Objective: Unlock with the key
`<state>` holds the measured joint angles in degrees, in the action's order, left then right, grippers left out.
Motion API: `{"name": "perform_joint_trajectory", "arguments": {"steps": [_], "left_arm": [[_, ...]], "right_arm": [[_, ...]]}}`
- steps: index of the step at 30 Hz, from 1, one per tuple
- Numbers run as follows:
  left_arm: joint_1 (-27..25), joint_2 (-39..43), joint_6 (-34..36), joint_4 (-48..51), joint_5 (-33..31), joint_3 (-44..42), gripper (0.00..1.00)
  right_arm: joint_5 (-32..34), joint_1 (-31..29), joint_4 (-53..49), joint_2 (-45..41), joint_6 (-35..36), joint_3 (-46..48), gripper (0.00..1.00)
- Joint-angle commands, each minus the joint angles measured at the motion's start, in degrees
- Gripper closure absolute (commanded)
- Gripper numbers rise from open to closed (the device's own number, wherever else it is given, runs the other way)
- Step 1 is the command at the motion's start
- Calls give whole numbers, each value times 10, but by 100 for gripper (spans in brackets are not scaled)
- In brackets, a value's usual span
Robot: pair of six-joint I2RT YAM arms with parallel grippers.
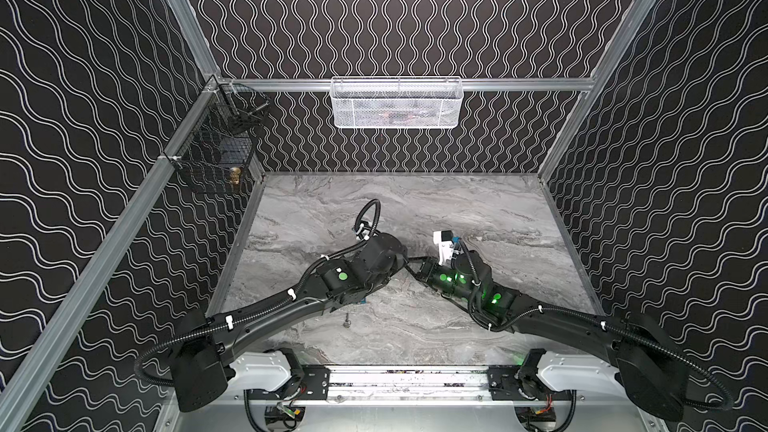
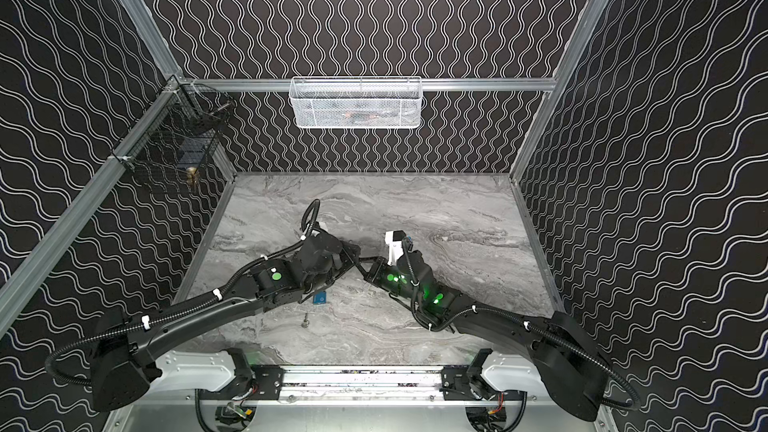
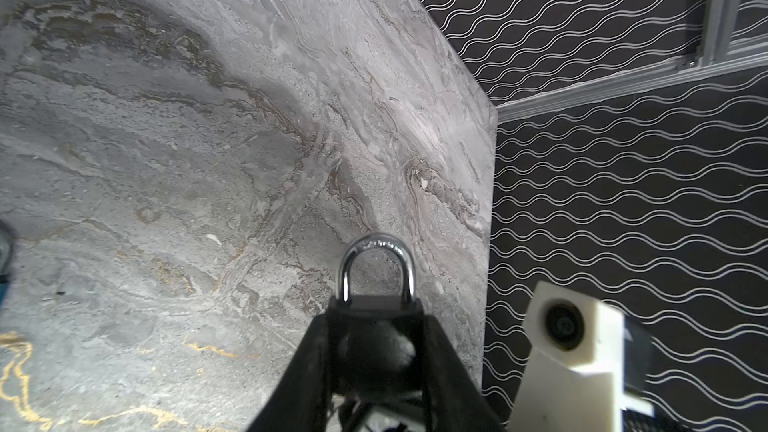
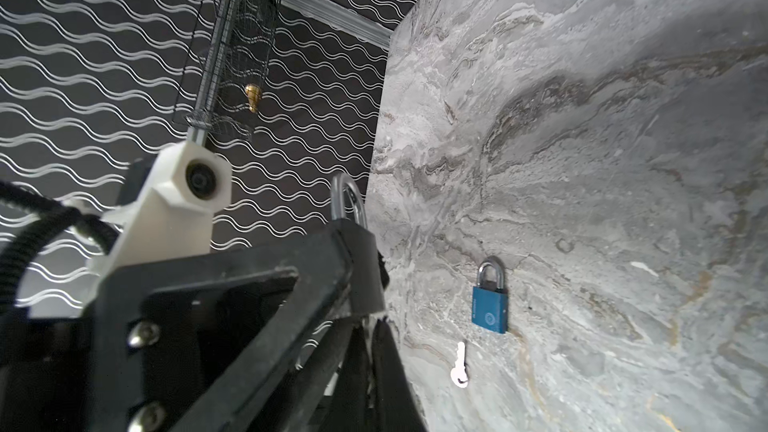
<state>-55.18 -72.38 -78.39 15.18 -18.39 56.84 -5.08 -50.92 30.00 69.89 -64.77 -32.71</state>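
As the left end effector [image 3: 376, 320] clamps a padlock [image 3: 376, 241], the right end effector [image 4: 371, 321] is pinched shut beside it. Contents unclear.

Black wave-patterned walls [image 1: 415, 14] and aluminium rails [image 1: 519, 84] enclose a grey marble tabletop [image 1: 478, 209].

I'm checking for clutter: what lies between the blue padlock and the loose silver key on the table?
Nothing: only bare marble tabletop separates the blue padlock from the silver key, as the right wrist view shows.
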Motion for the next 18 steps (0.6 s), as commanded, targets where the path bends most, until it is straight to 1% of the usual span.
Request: {"name": "perform_joint_trajectory", "arguments": {"steps": [1,3,7,10,13,14,18], "left_arm": [[-1,3,-24,-36,30,-4,100],[-1,5,-31,-38,35,-6,100],[-2,8,-44,-55,48,-17,100],[-1,11,-50,-61,52,-20,100],[-2,13,-56,-70,54,-25,100],[-1,13,-56,-72,54,-26,100],[-1,16,-47,-60,43,-23,100]], "right_arm": [[-18,1,90,-2,-48,-6,100],[-16,1,79,-7,-58,-11,100],[-6,1,114,-16,-66,-5,100],[-11,0,119,-13,-70,-10,100],[-9,1,160,-9,-92,6,100],[-8,0,162,-10,-90,4,100],[-7,-3,108,-16,-54,-16,100]]}}
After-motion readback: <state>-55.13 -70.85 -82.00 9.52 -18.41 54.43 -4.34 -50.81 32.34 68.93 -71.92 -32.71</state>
